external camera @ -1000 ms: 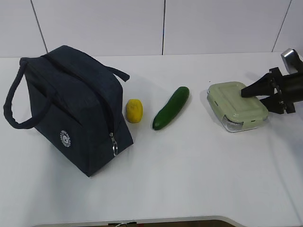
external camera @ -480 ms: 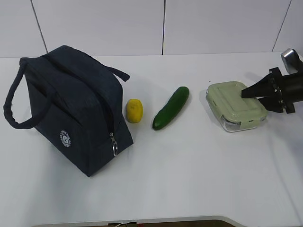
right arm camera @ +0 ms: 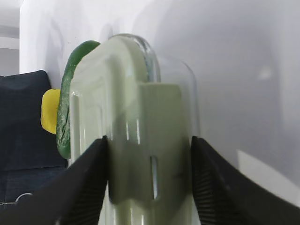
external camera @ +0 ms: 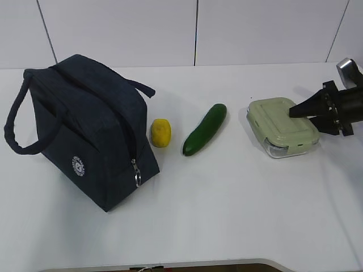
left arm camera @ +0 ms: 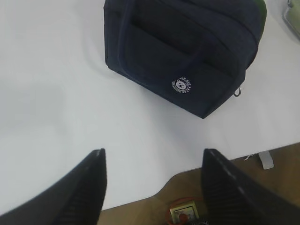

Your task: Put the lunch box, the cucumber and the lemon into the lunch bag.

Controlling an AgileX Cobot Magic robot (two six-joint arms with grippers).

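- Plainly, everything sits on one white desk (external camera: 238, 215) with a smooth matte top, backed by a pale panelled wall (external camera: 125, 28) with thin dark seams.
- Near the desk's left edge the lunch bag (external camera: 85, 127) leans over, its zipper pull (external camera: 136, 177) hanging toward the front edge and its loop handles splayed out.
- Just beside the bag's right end lies the lemon (external camera: 160, 132), and a little further right the cucumber (external camera: 205, 130), slanting from the front toward the back edge.
- Toward the right edge stands the lunch box (external camera: 282, 126), lid on.
- The right gripper (external camera: 309, 116) reaches in from the right edge, and its dark fingers (right arm camera: 84, 183) sit against both sides of the box's near end, gripping it.
- The left gripper (left arm camera: 154, 185) hovers over the front edge, fingers spread wide with nothing between them; a brown floor (left arm camera: 234, 197) shows below the desk's rim.
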